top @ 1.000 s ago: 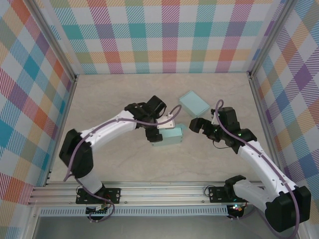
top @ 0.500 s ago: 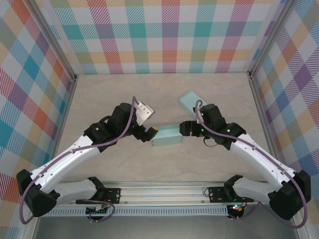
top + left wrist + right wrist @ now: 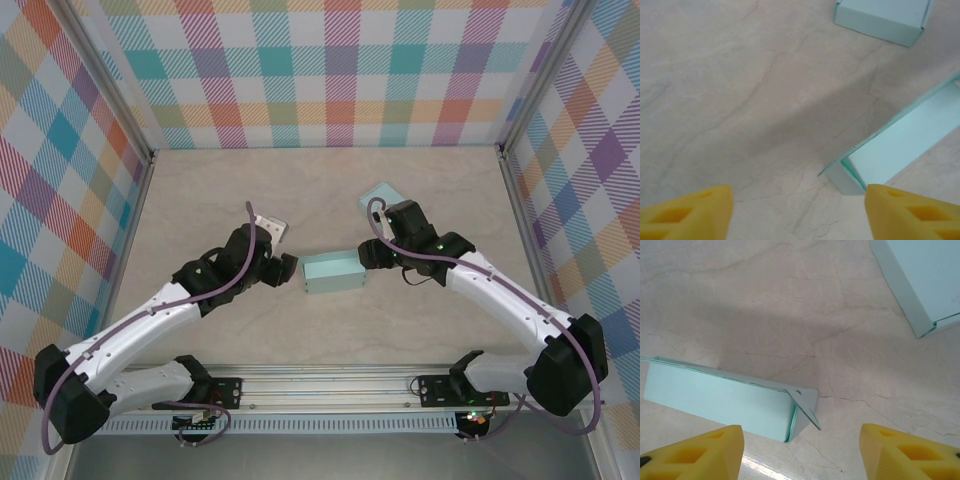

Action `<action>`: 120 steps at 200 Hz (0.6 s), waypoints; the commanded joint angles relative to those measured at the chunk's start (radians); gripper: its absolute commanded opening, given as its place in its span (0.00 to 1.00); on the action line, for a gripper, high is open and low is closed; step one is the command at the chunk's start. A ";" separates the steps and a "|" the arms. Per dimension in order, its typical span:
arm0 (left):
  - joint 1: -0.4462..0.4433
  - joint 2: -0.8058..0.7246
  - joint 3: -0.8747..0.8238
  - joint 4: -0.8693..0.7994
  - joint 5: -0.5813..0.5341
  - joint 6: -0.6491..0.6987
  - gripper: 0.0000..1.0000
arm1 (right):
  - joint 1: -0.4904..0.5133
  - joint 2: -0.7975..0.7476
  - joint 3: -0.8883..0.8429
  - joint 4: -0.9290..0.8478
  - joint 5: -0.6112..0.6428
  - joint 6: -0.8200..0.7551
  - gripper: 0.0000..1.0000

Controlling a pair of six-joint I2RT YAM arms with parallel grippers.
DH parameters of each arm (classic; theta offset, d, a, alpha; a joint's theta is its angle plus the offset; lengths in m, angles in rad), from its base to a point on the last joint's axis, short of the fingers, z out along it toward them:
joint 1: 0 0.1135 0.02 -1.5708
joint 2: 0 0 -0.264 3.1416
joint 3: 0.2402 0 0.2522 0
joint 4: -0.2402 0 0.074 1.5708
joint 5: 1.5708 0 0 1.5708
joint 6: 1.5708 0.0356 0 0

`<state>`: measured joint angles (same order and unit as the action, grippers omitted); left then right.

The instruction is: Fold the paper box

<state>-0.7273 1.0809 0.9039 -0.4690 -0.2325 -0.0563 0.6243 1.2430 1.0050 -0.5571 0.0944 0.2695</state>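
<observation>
Pastel plaid walls [image 3: 340, 80] enclose a beige marbled table [image 3: 200, 200]. Two boxes lie on the table. A long pale teal paper box [image 3: 332, 273] sits at the centre with its end flaps loose and ajar. A second teal paper box [image 3: 384, 193] lies behind it, to the right. The left end effector [image 3: 287, 268] and right end effector [image 3: 366, 256] sit just beside the central box's ends, each with yellow fingers spread, pinching nothing.
</observation>
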 commanded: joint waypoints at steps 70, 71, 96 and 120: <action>0.087 0.167 0.052 0.031 0.187 0.067 0.58 | 0.008 0.046 0.015 -0.004 0.002 -0.060 0.58; 0.087 0.169 0.053 0.032 0.188 0.068 0.58 | 0.008 0.048 0.015 -0.004 0.003 -0.059 0.58; 0.103 0.203 0.056 0.053 0.239 0.073 0.58 | 0.008 0.067 0.015 0.009 0.000 -0.053 0.55; 0.104 0.232 0.066 0.068 0.277 0.077 0.58 | 0.008 0.078 0.015 0.013 -0.009 -0.054 0.53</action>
<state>-0.6327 1.2922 0.9325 -0.4366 -0.0250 -0.0013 0.6243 1.3090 1.0050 -0.5575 0.0940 0.2260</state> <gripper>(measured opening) 0.577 0.534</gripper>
